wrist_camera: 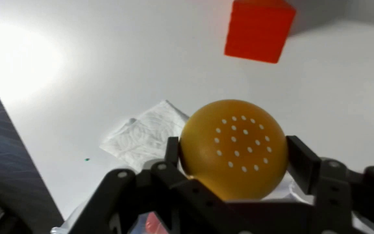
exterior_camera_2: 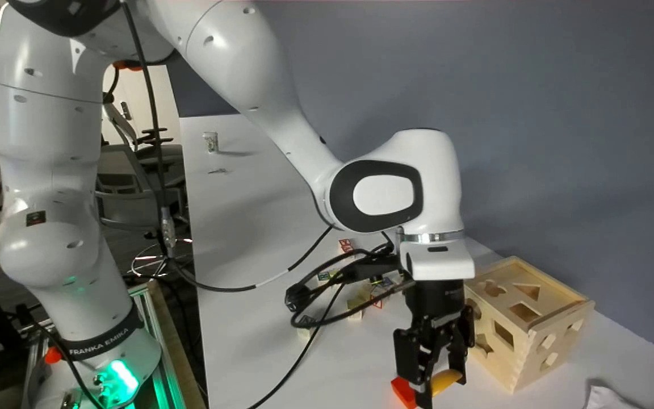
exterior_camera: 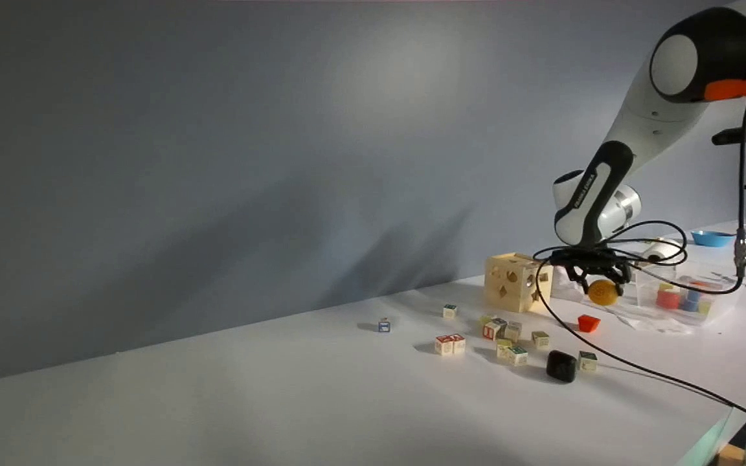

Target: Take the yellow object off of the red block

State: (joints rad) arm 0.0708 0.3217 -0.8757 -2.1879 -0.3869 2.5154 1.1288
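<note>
The tool (wrist_camera: 230,150) is found clamped on the yellow object (wrist_camera: 234,151) at two opposite flanks, at lower centre of the wrist view. The red block (wrist_camera: 259,34) rests on the bench (wrist_camera: 336,91) near the top edge of that view, apart from the yellow object; the removal is judged done, set-down outstanding. Principal risk: smooth, rounded flanks offer little flat contact, so a jolt could let the object pivot or slip. Release at this height would probably mean a drop and a roll. Lowering onto the white paper (wrist_camera: 144,136) might leave it tilted; a careless swing might strike the wooden cube (exterior_camera: 519,285), left of the tool in an exterior view.
</note>
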